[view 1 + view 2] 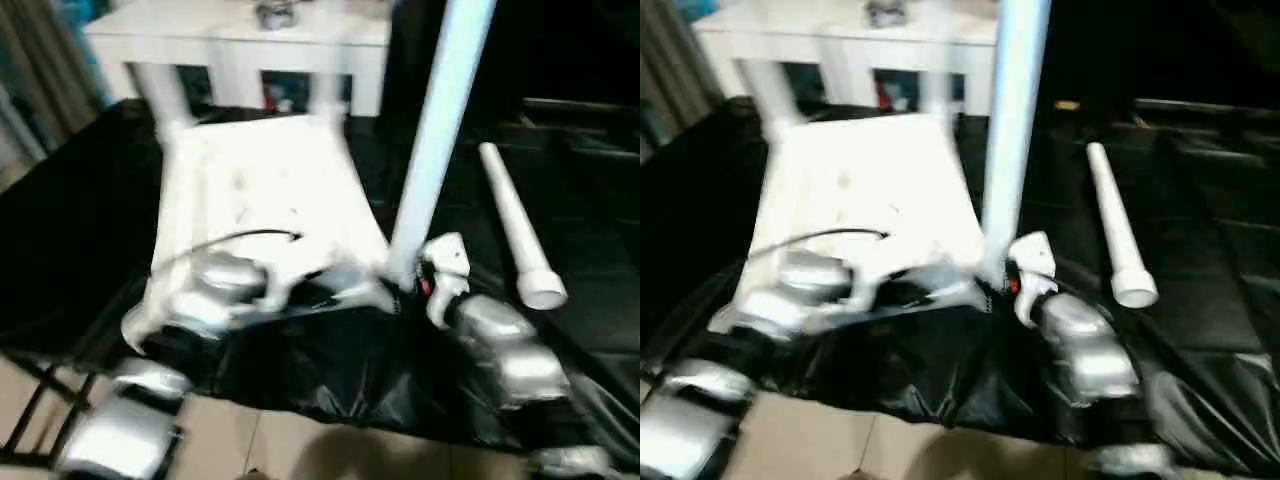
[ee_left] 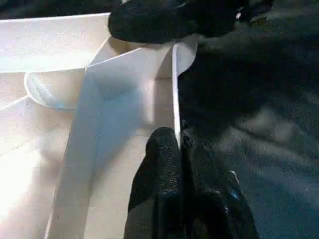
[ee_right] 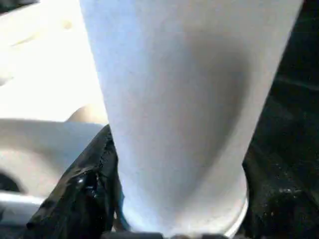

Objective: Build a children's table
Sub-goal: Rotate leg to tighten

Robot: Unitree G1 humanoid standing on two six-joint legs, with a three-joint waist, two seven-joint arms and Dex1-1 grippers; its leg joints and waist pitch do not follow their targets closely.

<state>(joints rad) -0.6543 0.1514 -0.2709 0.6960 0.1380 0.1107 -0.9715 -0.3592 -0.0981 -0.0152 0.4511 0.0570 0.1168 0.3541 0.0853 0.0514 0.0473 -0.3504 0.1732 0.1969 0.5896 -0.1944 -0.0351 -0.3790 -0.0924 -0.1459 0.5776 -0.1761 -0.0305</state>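
Observation:
The white tabletop [image 1: 270, 190] lies underside up on a black cloth. A long white leg [image 1: 440, 130] stands upright at its near right corner. My right gripper [image 1: 412, 282] is closed around the base of that leg, and in the right wrist view a black finger [image 3: 84, 199] presses against the leg [image 3: 184, 99]. My left gripper [image 2: 179, 144] is shut on the tabletop's thin near rim [image 2: 175, 89], just left of that corner. Another leg [image 1: 515, 225] lies loose on the cloth to the right.
A white cabinet [image 1: 240, 40] stands behind the work surface. Two white posts [image 1: 160, 95] rise near the tabletop's far corners, too blurred to place. The black cloth [image 1: 80, 220] ends at the front edge over a folding frame and tiled floor [image 1: 270, 440].

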